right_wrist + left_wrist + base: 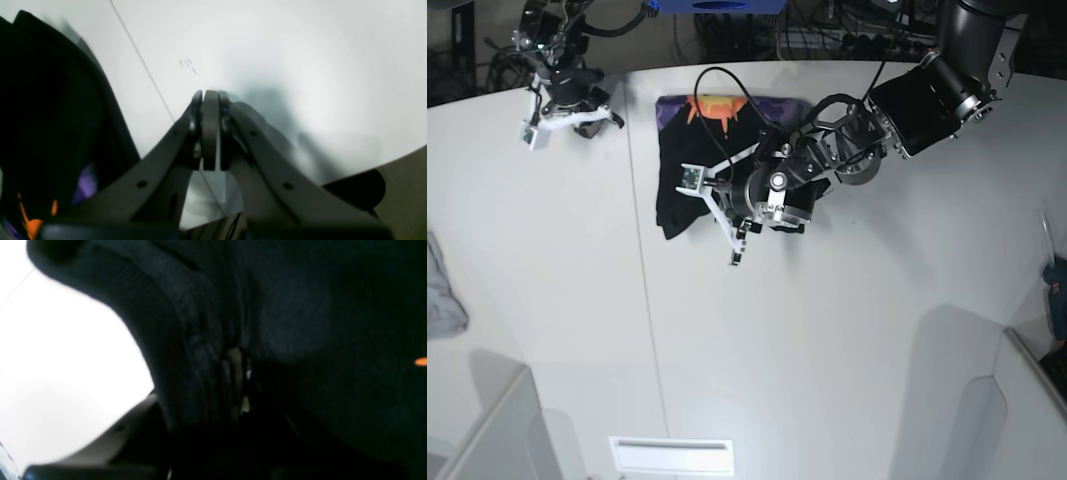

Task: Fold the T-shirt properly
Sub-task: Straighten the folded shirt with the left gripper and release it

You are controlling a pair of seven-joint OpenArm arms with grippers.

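The black T-shirt (685, 160) lies folded on the white table (827, 330), with its orange, yellow and purple print (717, 106) at the far edge. My left gripper (735, 250) is at the shirt's near right corner. In the left wrist view black cloth (300, 323) fills most of the frame and bunches around the fingertips (238, 380), and that gripper is slightly open at the shirt. My right gripper (210, 96) is shut and empty over bare table, apart from the shirt (50, 116) at its left. In the base view it (612, 121) is at the far left.
A small grey cloth (442, 290) lies at the table's left edge. Grey bin walls stand at the near left (487, 430) and near right (1017, 400). A blue object (1057, 290) is at the right edge. Cables run along the back. A table seam (642, 300) runs front to back.
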